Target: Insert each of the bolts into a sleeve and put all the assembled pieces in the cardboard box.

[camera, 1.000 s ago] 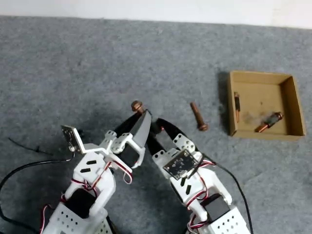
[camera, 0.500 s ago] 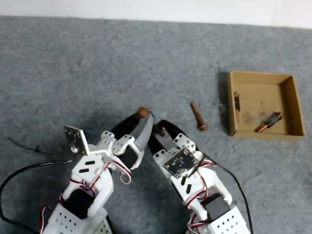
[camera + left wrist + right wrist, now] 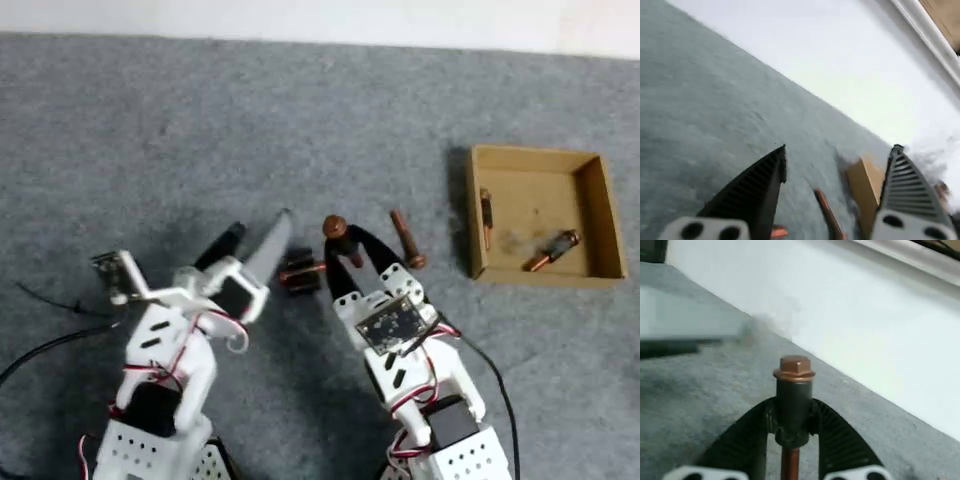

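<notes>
My right gripper (image 3: pixel 341 252) is shut on a dark sleeve (image 3: pixel 793 407) held upright, and a copper bolt head (image 3: pixel 794 368) sticks out of its top. My left gripper (image 3: pixel 252 240) stands open and empty, apart to the left of it. A loose copper bolt (image 3: pixel 408 240) lies on the carpet between the right gripper and the cardboard box (image 3: pixel 590 180). Two assembled pieces (image 3: pixel 551 249) lie in the box. Another dark piece with a copper end (image 3: pixel 300 272) lies on the carpet between the two arms. The left wrist view has the loose bolt (image 3: pixel 827 214) between its open fingers (image 3: pixel 759 187).
Grey carpet covers the table up to a white wall at the back. Black cables (image 3: pixel 45 345) trail at the front left beside the left arm. Open carpet lies behind both grippers and to the far left.
My left gripper let go of the bolt, opened and drew back to the left. The right gripper, holding the sleeve with the bolt in it, shifted right toward the box.
</notes>
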Available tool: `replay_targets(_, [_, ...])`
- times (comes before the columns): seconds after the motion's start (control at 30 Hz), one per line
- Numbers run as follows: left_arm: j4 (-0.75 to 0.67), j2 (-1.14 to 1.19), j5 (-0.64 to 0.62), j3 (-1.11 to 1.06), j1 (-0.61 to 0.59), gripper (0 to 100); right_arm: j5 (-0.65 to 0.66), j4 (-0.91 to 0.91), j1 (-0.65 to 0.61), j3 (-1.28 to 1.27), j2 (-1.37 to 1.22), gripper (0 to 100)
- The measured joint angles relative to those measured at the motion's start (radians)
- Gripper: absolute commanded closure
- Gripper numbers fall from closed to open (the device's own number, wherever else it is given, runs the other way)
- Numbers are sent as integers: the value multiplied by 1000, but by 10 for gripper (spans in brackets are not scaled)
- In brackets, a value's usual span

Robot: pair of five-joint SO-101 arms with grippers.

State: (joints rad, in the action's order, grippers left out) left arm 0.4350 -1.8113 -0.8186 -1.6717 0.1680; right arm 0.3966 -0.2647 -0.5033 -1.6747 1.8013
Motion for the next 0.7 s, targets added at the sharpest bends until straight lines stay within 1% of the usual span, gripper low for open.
replay_targets(0.13, [0, 0, -9, -3, -37, 699, -5, 0, 75, 0, 0, 993])
replay_targets(0.23, [0, 0, -9, -5, -48, 720, -64, 0, 161, 0, 0, 993])
replay_targets(0.33, [0, 0, 14, -5, -48, 810, -120, 0, 247, 0, 0, 992])
replay_targets(0.47, [11, 0, 58, -6, -54, 979, -137, 0, 322, 0, 0, 992])
replay_targets(0.5, [17, 0, 68, -6, -61, 1000, -138, 0, 350, 0, 0, 992])
replay_targets(0.57, [29, 0, 92, -6, -74, 975, -138, 0, 407, 0, 0, 992])
replay_targets(0.7, [34, 0, 120, -6, -92, 995, -138, 0, 494, 5, 0, 991])
